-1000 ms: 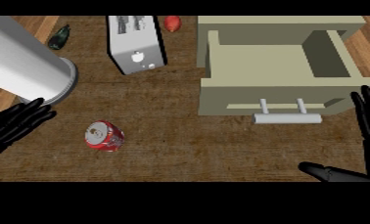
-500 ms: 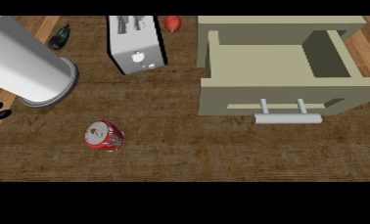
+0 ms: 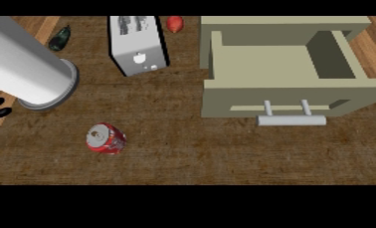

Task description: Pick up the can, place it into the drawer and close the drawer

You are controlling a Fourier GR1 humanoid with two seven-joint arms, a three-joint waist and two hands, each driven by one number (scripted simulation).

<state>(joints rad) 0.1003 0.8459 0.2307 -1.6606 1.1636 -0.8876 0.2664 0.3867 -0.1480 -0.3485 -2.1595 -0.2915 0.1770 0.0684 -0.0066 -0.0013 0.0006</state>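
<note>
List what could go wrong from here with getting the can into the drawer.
1. The can stands on the counter well left of the open drawer, so the carry is long and it might slip.
2. A large metal cylinder stands behind and to the left of the can and may be bumped on the approach.
3. The drawer's front wall and handle face the can; a low carry could catch them.
</note>
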